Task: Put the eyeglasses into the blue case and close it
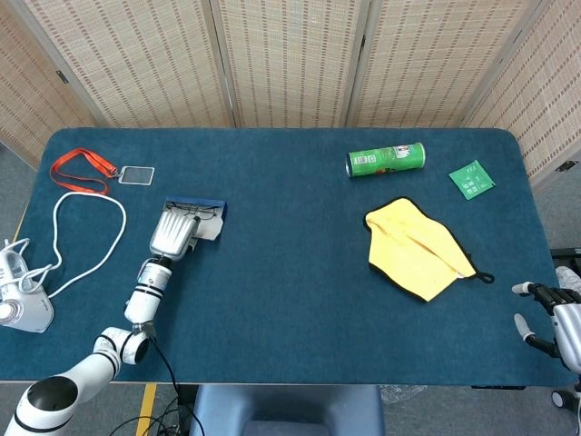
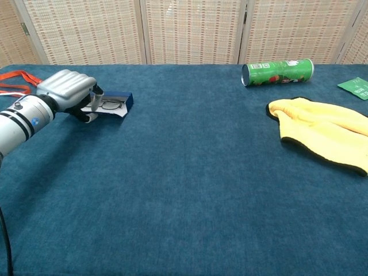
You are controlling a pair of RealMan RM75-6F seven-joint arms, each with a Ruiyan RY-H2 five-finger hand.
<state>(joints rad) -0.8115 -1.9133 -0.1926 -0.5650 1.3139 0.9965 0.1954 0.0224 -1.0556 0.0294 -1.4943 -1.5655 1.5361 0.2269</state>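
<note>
Left hand (image 2: 69, 92) sits over the near-left part of the blue case (image 2: 117, 103), fingers curled down into or onto it; can't tell if it's pinching anything or just pressing. Eyeglasses (image 2: 112, 105) lie inside the open case on a white liner, far-left area of the worktop (image 1: 290, 272). Lid not shut yet.

Right hand (image 1: 549, 318) hangs off the near-right edge of the worktop, fingers spread, holding nothing.

Risks, as I judge them:
- Case is light and loose on the cloth; a sideways push from the hand could slide or spin it instead of folding the flap.
- Glasses may not be fully seated; closing over a raised temple or lens could jam the lid or bend the frame.
- Curled fingers inside the case could drag the glasses back out on retreat.
- White liner sticks out on the near side and may catch in the closure.

Only container in view holding anything: the case, with glasses. Green can (image 1: 386, 160) lies on its side, far right; contents unknown.
</note>
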